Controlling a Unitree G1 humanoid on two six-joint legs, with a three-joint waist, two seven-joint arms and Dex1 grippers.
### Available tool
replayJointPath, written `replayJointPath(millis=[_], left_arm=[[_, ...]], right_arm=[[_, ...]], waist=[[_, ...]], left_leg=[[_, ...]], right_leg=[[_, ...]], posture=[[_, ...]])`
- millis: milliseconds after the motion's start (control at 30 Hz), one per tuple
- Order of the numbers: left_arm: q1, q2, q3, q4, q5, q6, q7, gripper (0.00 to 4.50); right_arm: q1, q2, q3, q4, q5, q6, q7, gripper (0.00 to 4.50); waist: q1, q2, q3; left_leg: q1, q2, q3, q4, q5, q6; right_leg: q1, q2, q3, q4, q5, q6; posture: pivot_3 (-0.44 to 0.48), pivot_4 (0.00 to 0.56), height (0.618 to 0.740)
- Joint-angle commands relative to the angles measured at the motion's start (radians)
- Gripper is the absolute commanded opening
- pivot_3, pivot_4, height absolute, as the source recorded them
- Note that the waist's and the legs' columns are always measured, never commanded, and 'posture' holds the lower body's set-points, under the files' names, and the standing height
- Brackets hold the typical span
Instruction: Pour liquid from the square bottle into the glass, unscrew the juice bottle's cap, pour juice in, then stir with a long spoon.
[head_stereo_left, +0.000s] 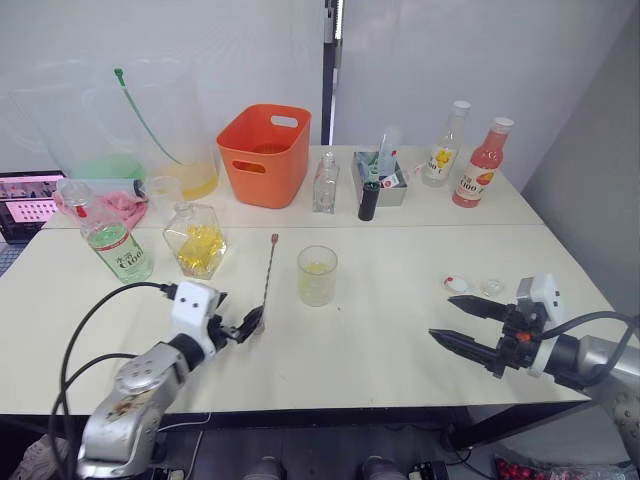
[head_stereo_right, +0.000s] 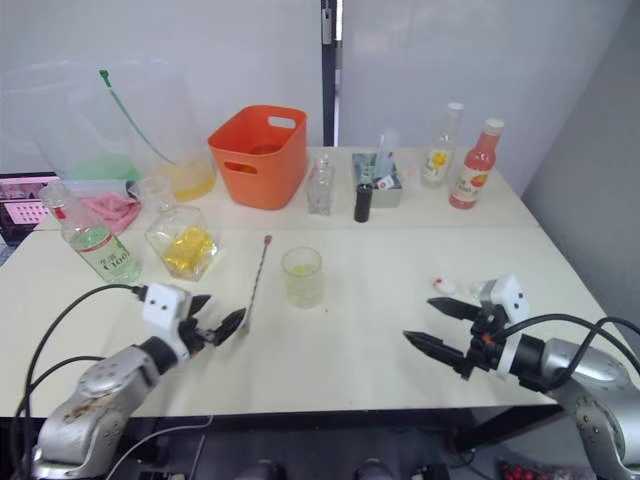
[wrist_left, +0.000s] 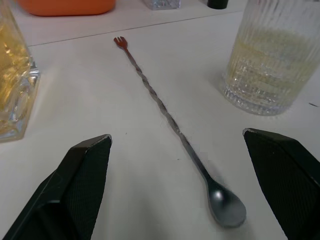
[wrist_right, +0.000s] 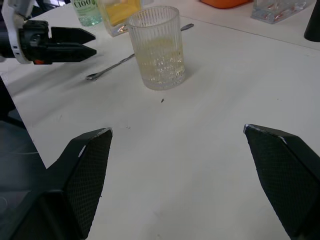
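A: While the left gripper (head_stereo_left: 238, 326) hangs spread right at the bowl of the long spoon (head_stereo_left: 266, 283), what does the pickup need?
B: It should drop so both fingers straddle the stem just above the bowl, then pinch squarely; a thin stem flat on the table (head_stereo_left: 400, 330) likely slips.
A: And the glass (head_stereo_left: 317, 275)?
B: It stands at three o'clock of the spoon, holding pale yellow liquid. The right gripper (head_stereo_left: 475, 328) sits spread and empty, well apart.
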Motion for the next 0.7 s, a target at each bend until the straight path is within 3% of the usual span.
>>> replayJointPath(millis=[33,267,567,700], left_arm=[[-0.044,-0.047,-0.042,0.056,0.064,0.025,0.086,4.46],[-0.160,-0.119,-0.139,0.196,0.207,0.065,0.205,4.46],[-0.232,-0.196,-0.148,0.332,0.266,0.082,0.267,1.62],[-0.199,-0.157,-0.126,0.295,0.281,0.095,0.259,0.27]], right_arm=[[0.005,0.000,-0.010,-0.053,0.016,-0.003,-0.016,4.50],[-0.020,0.010,0.020,-0.102,0.037,0.016,-0.055,4.50],[-0.077,0.002,0.068,-0.109,0.030,0.024,-0.077,4.50],[-0.107,-0.004,0.085,-0.109,0.036,0.039,-0.079,4.50]], waist=[[0.001,0.000,0.000],[0.006,0.000,0.000],[0.009,0.001,-0.003],[0.003,0.004,-0.005]], left_leg=[[0.000,0.000,0.000,0.000,0.000,0.000],[0.000,-0.002,0.000,0.001,0.000,0.000],[0.011,-0.002,-0.001,0.000,0.000,0.000],[0.011,-0.002,-0.001,0.000,-0.001,0.000]], right_leg=[[0.000,0.000,0.000,0.000,0.000,0.000],[0.001,-0.001,0.000,0.000,0.000,0.001],[0.015,-0.001,0.000,-0.004,-0.002,0.005],[0.015,-0.001,0.000,-0.004,-0.002,0.005]], posture=[[0.000,0.150,0.740],[0.000,0.150,0.740],[0.000,0.150,0.740],[0.000,0.150,0.740]])
